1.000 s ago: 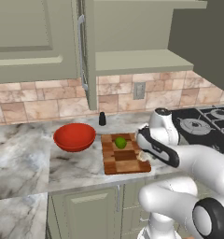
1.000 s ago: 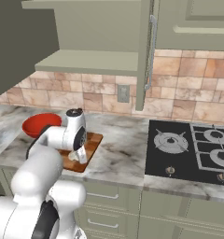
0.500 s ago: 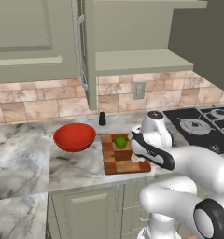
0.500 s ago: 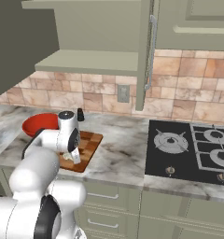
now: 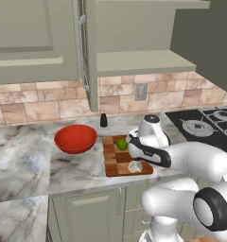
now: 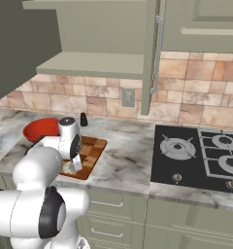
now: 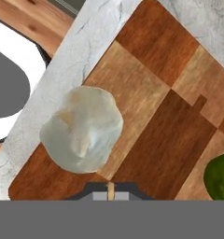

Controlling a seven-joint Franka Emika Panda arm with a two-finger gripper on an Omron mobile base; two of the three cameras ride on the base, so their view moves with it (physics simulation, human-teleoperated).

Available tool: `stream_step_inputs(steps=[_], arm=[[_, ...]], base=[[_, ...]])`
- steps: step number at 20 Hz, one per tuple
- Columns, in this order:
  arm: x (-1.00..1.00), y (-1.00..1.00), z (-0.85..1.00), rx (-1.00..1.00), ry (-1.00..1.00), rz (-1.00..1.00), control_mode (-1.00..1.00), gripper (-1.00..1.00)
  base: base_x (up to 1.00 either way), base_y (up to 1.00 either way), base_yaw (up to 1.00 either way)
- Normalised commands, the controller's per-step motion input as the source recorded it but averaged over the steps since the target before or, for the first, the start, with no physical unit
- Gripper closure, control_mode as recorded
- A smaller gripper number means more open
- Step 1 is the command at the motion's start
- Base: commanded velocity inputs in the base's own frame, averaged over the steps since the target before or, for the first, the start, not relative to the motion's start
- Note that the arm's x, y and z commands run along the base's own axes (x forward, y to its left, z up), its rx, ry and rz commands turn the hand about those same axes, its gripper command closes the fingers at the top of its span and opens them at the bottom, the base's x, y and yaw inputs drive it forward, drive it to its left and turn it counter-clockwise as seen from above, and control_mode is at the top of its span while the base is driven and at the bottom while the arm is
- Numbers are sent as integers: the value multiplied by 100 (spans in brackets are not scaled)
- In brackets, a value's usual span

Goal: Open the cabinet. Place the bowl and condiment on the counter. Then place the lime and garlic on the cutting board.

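Cabinet (image 5: 89, 52) doors stand open, shelf bare. Bowl (image 5: 75, 138) sits on the worktop (image 5: 25, 160) just left of the cutting board (image 5: 116, 163), not touching it as far as I can tell. Condiment (image 5: 103, 120) stands upright on the worktop behind the board, near the backsplash. Lime (image 5: 121, 144) is on the board's back half, garlic (image 5: 135, 166) on the front half near the board's front edge; the two are apart. Hand view: garlic (image 7: 82, 129) lies free on the board (image 7: 146, 107) close to one corner, lime (image 7: 220, 176) at the frame's edge. Hand (image 7: 110, 190) is above the board, jaws pinched together with nothing between them, tips just beside the garlic but not gripping it. Right base view: hand (image 6: 75, 163) points down over the board's (image 6: 91, 151) front part, bowl (image 6: 41, 130) behind the arm.
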Motion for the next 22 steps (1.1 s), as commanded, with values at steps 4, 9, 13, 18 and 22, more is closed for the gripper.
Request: stream_step_inputs(steps=[4,9,13,18,22], arm=[[7,0,-16,0,0,0,-100,100],[10,0,-14,0,0,0,-100,100],[8,0,-2,0,3,0,-100,100],[3,-6,4,0,3,-2,-100,100],[0,-12,7,0,0,-5,-100,100]], base=[[0,0,0],[0,0,0],[0,0,0],[0,0,0],[0,0,0]])
